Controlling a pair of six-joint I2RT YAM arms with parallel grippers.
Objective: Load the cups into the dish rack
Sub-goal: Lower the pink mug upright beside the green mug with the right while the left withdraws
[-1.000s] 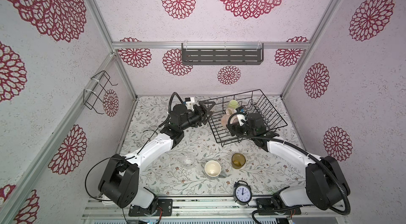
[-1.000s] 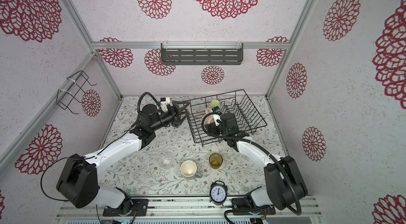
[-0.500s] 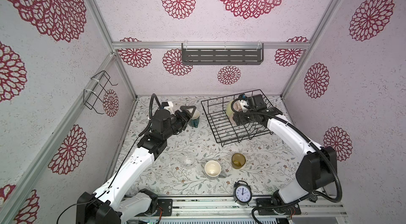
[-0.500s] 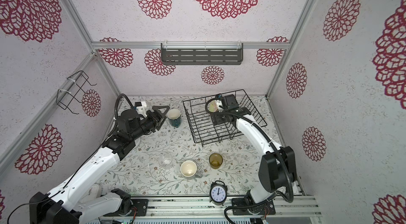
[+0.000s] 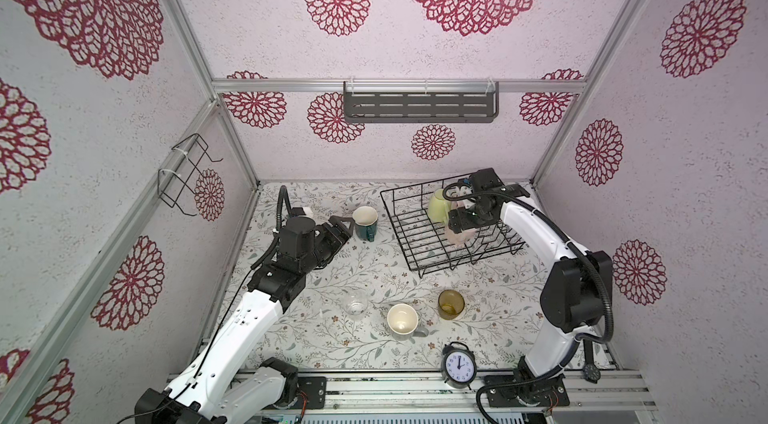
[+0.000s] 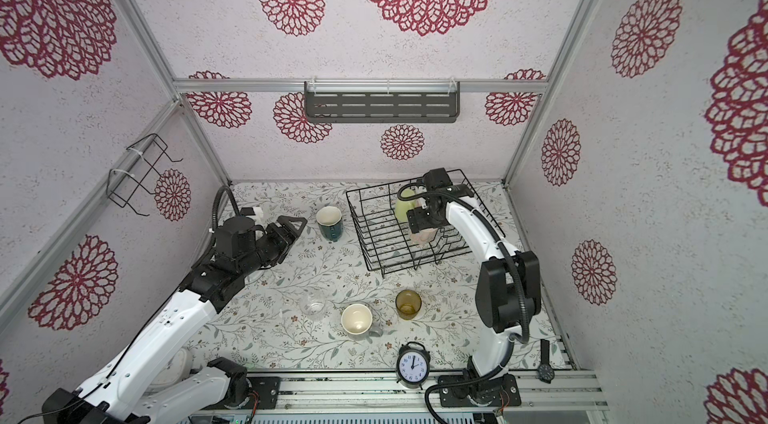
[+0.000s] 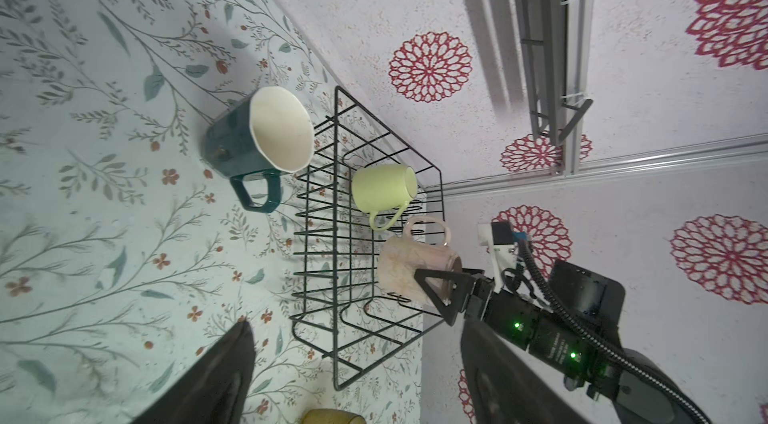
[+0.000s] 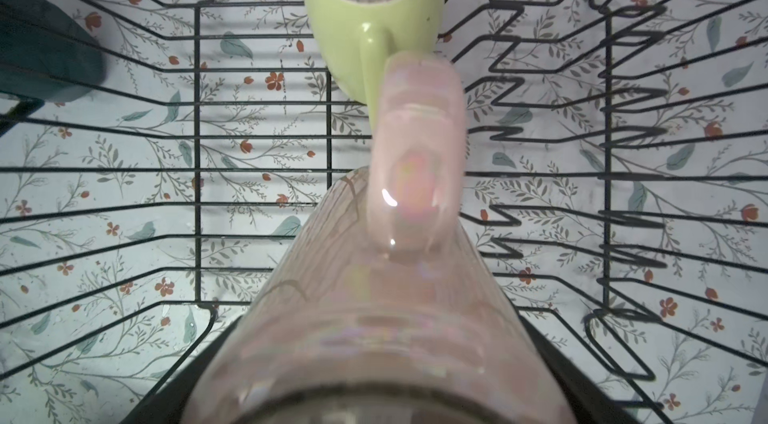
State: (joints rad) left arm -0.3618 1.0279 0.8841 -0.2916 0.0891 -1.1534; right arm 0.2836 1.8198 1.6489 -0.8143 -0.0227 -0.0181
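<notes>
Since a second ago the left arm has pulled back from the dish rack, and the dark teal mug now stands upright on the tabletop just left of it. The left gripper sits beside that mug, jaws spread and empty. Inside the rack, the right gripper has its jaws clasped on the pink mug, which is tipped over next to the yellow-green mug. The grey mug, amber tumbler and clear glass stand outside the rack, near the front.
</notes>
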